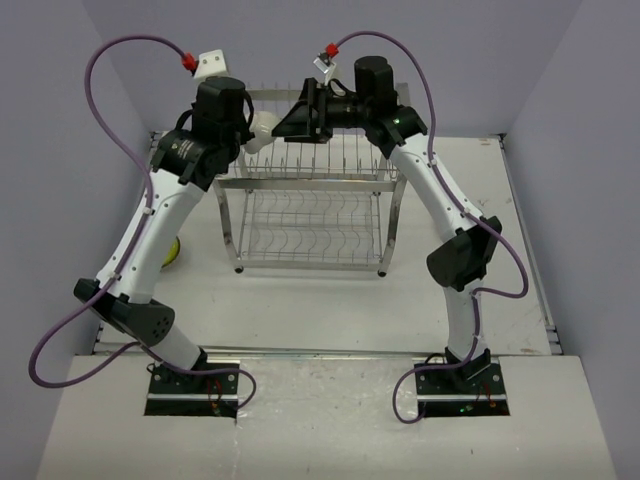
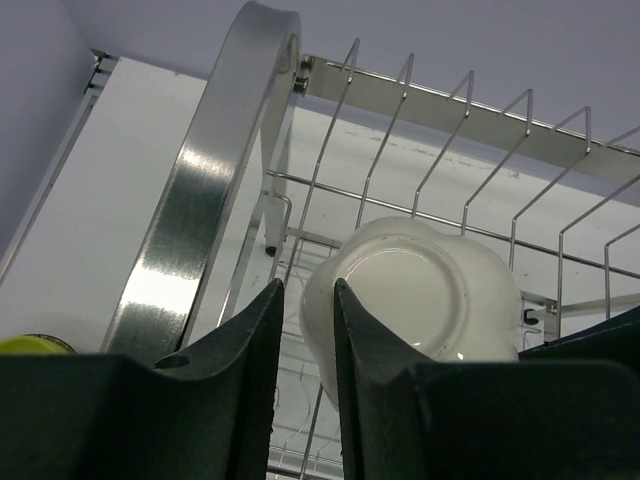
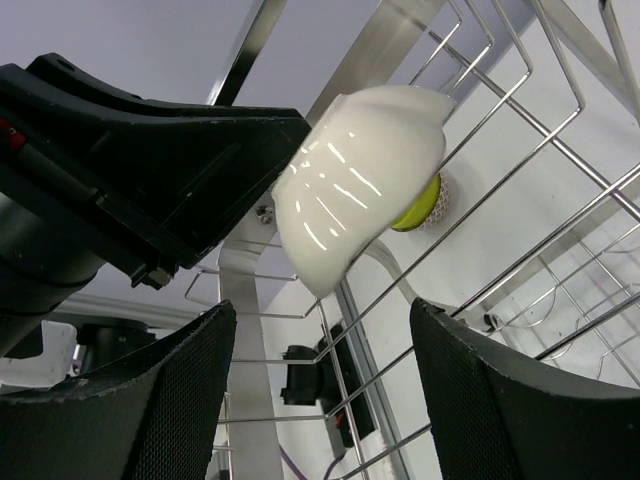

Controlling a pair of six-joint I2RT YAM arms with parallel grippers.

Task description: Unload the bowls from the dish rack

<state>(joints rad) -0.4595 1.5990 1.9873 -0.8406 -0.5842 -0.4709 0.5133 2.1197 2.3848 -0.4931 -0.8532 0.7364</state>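
White glossy round bowl (image 2: 430, 290), top tier of chrome wire dish rack (image 1: 310, 215), rim clamped in left pincer (image 2: 307, 300), right pincer (image 3: 320, 310) apart & empty; rec. lift straight up, then to table (image 1: 330, 310).

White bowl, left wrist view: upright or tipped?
Tipped on its side: the white bowl has its edge between the fingers of the left gripper, its circular face toward the camera, beside the dish rack post.

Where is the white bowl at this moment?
In the top view, the white bowl is at the rack's upper left corner, its rim between the fingers of the left gripper.
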